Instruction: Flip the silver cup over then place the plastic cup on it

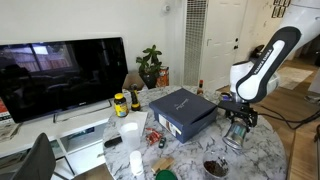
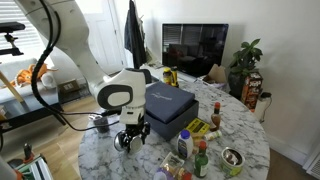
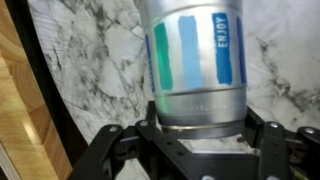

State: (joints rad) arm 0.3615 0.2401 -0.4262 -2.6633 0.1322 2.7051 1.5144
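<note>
The silver cup [image 3: 192, 70] is shiny metal with blue and green stripes and fills the wrist view. It sits between the two fingers of my gripper [image 3: 205, 128], which press on both of its sides. In both exterior views the gripper [image 1: 237, 128] [image 2: 133, 136] hangs low over the marble table [image 2: 110, 160] with the cup [image 2: 123, 143] at its tips, beside the dark blue box. A small dark cup [image 2: 100, 122], apparently the plastic cup, stands on the table just beyond the gripper, near the arm's base.
A dark blue box [image 1: 183, 110] lies in the table's middle. A tall white cup [image 1: 130, 132], bottles [image 2: 190, 150], a yellow jar [image 1: 120, 103] and a dark-filled tin [image 1: 213, 168] stand around it. A TV [image 1: 62, 75] and a plant [image 1: 150, 65] are behind.
</note>
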